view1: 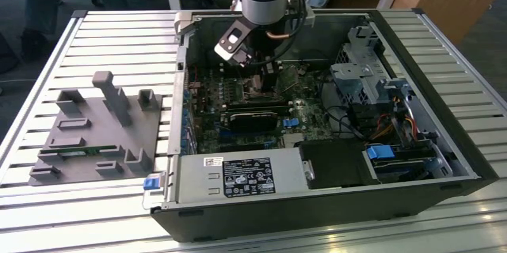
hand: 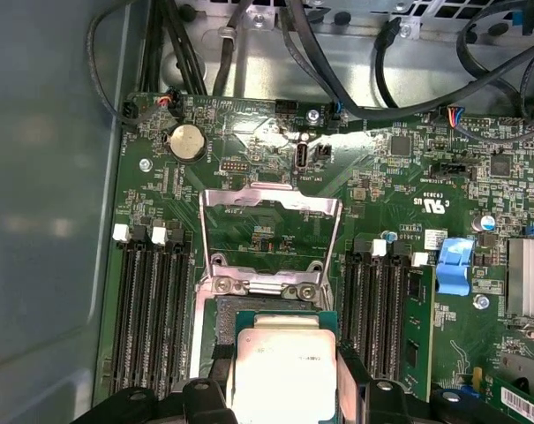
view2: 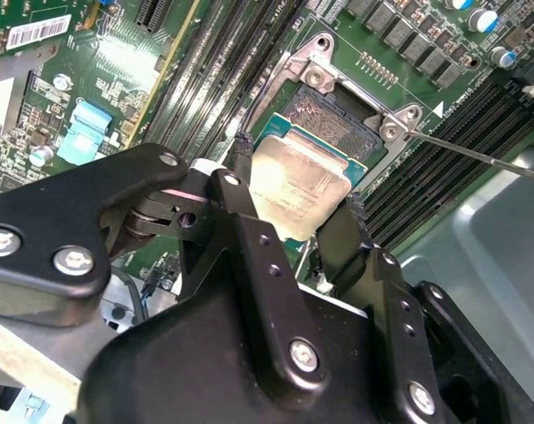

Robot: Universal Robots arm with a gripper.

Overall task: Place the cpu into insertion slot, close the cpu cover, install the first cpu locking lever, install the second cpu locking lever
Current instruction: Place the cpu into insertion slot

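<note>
My gripper is down inside the open computer case, over the green motherboard; my two black fingers are closed on the cpu, pinching it by two opposite edges, with its dull silver top facing up between them; the cpu hangs over the part of the insertion slot nearest my fingers, and the slot's dark centre shows just past the chip's other edge; whether the chip touches the slot I cannot tell; the cpu cover stands open and raised at the slot's far end, green board showing through its window; a thin metal lever juts out from one corner of the slot's rim; long black memory slots lie on either side of the slot.
</note>
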